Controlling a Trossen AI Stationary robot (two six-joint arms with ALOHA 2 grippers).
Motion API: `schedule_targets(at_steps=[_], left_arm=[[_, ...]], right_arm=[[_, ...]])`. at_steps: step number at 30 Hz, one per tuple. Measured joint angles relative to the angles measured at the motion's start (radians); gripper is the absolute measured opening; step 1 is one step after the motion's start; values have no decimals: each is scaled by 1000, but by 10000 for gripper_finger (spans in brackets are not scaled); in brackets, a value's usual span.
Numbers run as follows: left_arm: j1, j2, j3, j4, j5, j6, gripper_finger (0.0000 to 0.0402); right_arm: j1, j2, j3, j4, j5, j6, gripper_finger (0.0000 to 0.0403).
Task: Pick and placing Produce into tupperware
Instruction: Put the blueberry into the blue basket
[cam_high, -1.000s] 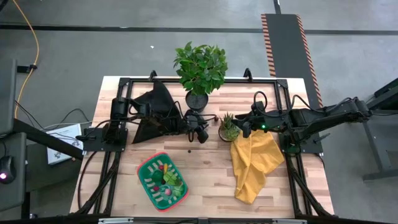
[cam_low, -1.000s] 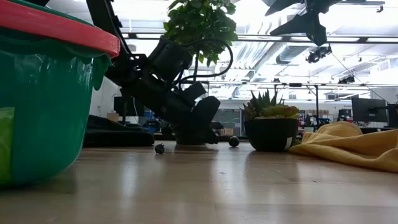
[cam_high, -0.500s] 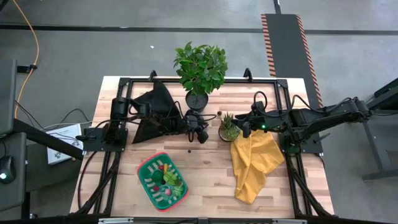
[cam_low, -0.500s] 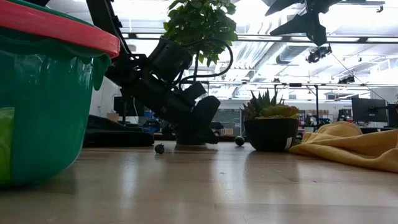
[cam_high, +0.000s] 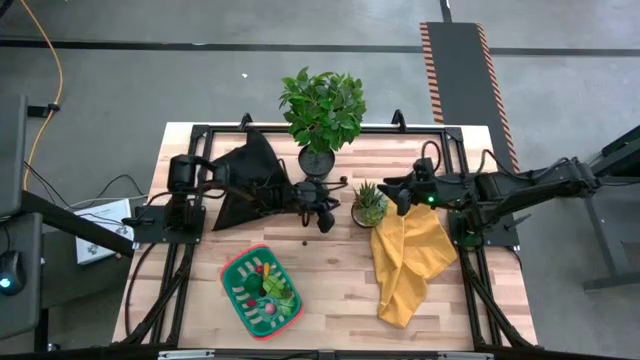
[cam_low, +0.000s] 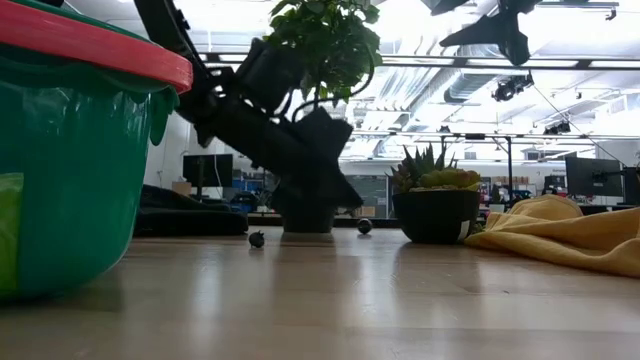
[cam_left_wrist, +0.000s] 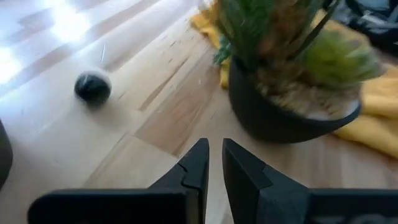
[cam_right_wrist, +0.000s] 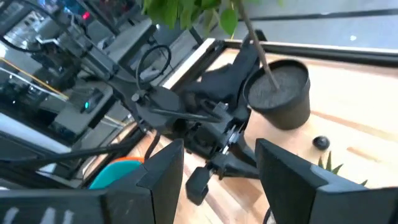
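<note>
The green, red-rimmed tupperware (cam_high: 226, 274) sits near the table's front edge with several toy produce pieces (cam_high: 268, 290) lying in it. It fills the left of the low view (cam_low: 90, 45). My left gripper (cam_left_wrist: 214, 149) is shut on nothing. It hangs just above the wood (cam_low: 350, 200) at mid-table (cam_high: 325, 222), pointing at the small spiky plant. A small dark ball (cam_left_wrist: 93, 87) lies on the table beside it, close to the large plant's pot (cam_right_wrist: 321, 142). A second dark ball (cam_low: 257, 239) lies nearer the front. My right gripper (cam_right_wrist: 219, 149) is open, raised beside the spiky plant (cam_high: 393, 192).
The spiky plant's pot (cam_high: 368, 205) stands right in front of my left gripper. The large leafy plant (cam_high: 322, 115) is at the far edge. A yellow cloth (cam_high: 410, 260) covers the right side and a black cloth (cam_high: 245, 175) lies at the far left.
My left gripper has risen off the table and now points less steeply down, staying shut and empty. The small dark ball by the large pot has rolled along the table, first away from my left gripper and then back toward it.
</note>
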Motion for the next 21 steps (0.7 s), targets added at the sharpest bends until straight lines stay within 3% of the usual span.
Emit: schedule_targets(at_steps=[12, 21], left_arm=[[0, -165, 0, -256, 59, 5, 13], [0, -346, 1, -449, 187, 20, 5]], right_arm=[[0, -82, 0, -28, 32, -42, 190], [0, -101, 0, -41, 30, -69, 190]])
